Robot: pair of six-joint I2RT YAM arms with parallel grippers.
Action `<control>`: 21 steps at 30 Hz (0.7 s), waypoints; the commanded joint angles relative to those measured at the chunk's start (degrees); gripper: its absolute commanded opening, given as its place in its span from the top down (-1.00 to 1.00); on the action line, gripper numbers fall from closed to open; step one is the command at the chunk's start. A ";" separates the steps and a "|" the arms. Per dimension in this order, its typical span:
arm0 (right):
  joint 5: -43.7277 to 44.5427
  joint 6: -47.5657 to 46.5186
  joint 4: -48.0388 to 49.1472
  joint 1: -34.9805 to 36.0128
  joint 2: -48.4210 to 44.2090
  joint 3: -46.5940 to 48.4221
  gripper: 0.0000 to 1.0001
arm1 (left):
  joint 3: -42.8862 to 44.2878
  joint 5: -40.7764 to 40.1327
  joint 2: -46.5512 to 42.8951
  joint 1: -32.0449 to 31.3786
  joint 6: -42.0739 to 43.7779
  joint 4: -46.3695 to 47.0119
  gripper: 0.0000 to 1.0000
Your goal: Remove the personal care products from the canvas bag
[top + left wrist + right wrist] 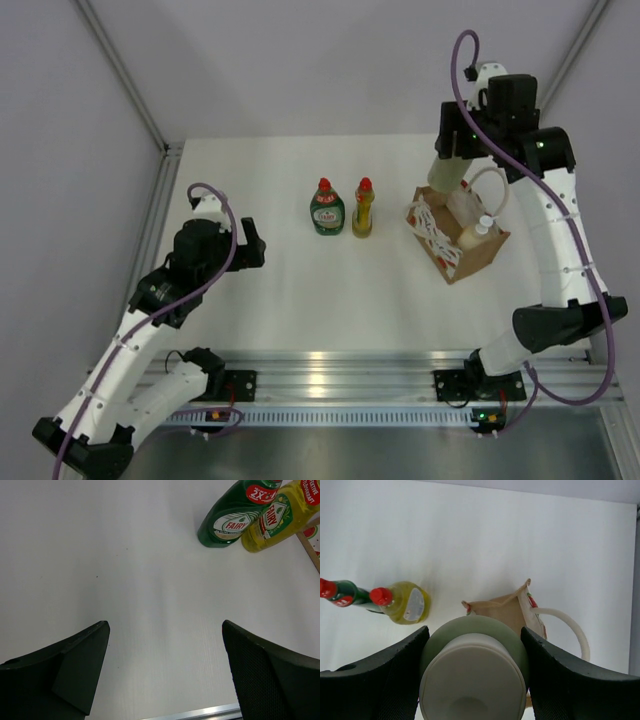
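Note:
My right gripper [452, 165] is shut on the cream cylinder [449, 172] with the white lid [472, 685] and holds it above the far left corner of the canvas bag [478, 258]. The bag [507, 611] stands open with white rope handles [570, 625]. The peach pump bottle [474, 222] stands inside it. The green bottle [326, 209] and the slim yellow bottle [363, 209], both red-capped, stand side by side on the table left of the bag. They also show in the left wrist view, green [230, 517] and yellow [277, 517]. My left gripper [250, 243] is open and empty, low over the table left of the bottles.
The white table [300, 290] ends in a metal rail [340, 365] at the near edge. Grey walls close in the back and both sides. The bag's edge [311, 550] shows beside the yellow bottle in the left wrist view.

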 commanded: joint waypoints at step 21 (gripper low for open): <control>-4.87 -0.48 25.79 39.29 12.22 -0.94 1.00 | -0.65 -17.30 -11.24 3.21 -4.74 2.22 -0.97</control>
